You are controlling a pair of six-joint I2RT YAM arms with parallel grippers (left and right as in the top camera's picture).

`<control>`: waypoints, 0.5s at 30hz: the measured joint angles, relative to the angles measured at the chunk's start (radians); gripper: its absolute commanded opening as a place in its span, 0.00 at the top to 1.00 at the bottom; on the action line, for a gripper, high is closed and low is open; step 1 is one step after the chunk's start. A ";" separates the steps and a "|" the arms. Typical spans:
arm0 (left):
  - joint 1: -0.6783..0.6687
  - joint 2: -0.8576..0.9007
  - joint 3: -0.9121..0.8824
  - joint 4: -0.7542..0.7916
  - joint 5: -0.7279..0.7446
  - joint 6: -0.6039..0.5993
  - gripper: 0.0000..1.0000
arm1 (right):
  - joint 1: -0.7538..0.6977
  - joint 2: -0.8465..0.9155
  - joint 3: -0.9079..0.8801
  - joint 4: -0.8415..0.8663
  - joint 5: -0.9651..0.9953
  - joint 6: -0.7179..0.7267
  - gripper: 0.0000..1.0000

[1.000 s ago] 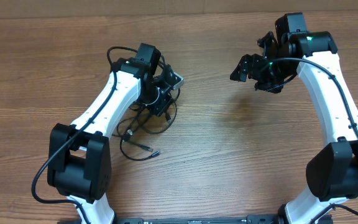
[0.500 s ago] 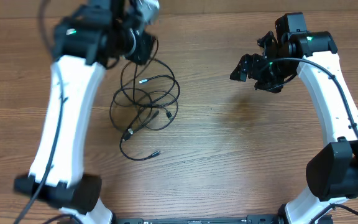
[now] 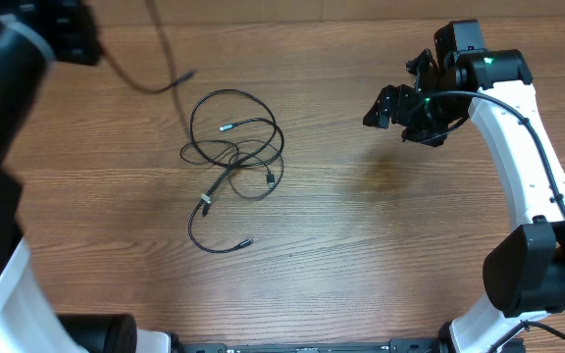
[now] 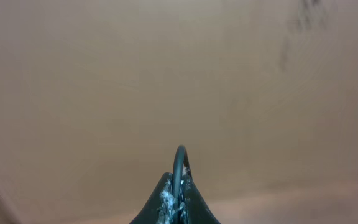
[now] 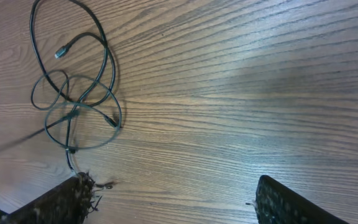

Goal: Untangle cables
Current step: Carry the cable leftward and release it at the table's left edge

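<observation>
Pinching a loop of thin black cord (image 4: 179,158) between tightly closed fingers, the left gripper (image 4: 179,190) hangs high above the wooden table (image 3: 361,255), its arm a blur at the left edge of the overhead view. The other cables (image 3: 231,157) lie in a loose tangle of overlapping loops on the table left of centre, with a silvery plug inside the upper loop. The right gripper (image 3: 388,120) hovers well to their right, fingers spread wide with nothing between them.
</observation>
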 measured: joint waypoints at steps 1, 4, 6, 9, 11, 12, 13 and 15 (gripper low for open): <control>0.021 -0.014 0.007 0.018 -0.015 -0.003 0.96 | 0.000 0.000 0.000 0.000 0.000 0.000 0.18; 0.078 -0.052 0.014 0.070 -0.047 -0.019 0.96 | 0.000 0.000 0.000 0.000 0.000 0.000 0.18; 0.115 -0.069 0.017 0.111 -0.064 -0.024 0.96 | 0.000 0.000 0.000 0.000 0.000 0.000 0.18; 0.158 -0.082 0.021 0.151 -0.105 -0.029 0.96 | 0.000 0.000 0.000 0.000 0.000 0.000 0.18; 0.174 -0.082 0.023 0.159 -0.137 -0.030 0.96 | 0.000 0.000 0.000 0.000 0.000 0.000 0.18; 0.184 -0.080 0.023 0.159 -0.174 -0.032 0.96 | 0.000 0.000 0.000 0.000 0.000 0.000 0.18; 0.187 -0.076 0.022 0.158 -0.196 -0.033 0.96 | 0.000 0.000 0.000 0.000 0.000 0.000 0.18; 0.190 -0.060 0.012 0.151 -0.254 -0.038 0.96 | 0.000 0.000 0.000 0.000 0.000 0.000 0.18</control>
